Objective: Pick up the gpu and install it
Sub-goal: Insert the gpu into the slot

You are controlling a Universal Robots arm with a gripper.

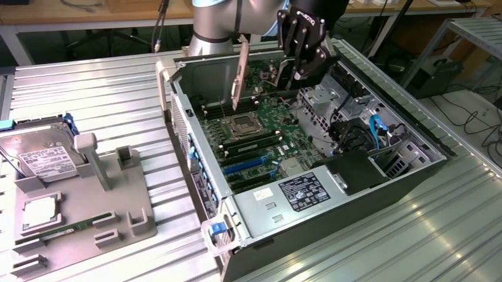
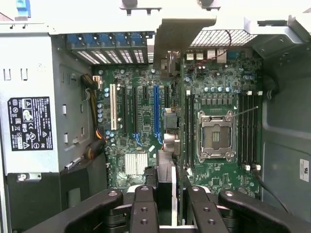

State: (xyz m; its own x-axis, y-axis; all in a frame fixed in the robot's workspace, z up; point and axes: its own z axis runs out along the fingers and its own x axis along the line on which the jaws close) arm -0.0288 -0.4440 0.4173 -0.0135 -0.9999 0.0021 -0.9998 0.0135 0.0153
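My pincer (image 1: 292, 75) is clamped on the gpu (image 1: 242, 70), held edge-on above the open case (image 1: 196, 147) near the table's (image 1: 94, 100) far edge. Judging it light, stiff, fragile; best gripped by board edges.

Claw (image 2: 165, 206) grips gpu (image 2: 171, 131) edge-on above motherboard (image 2: 141, 97).

gpu (image 2: 170, 141) edge-on, its near end hidden between gripper (image 2: 167, 204) fingers

Bright even light, glare on the metal table (image 1: 439, 235), sharp focus.
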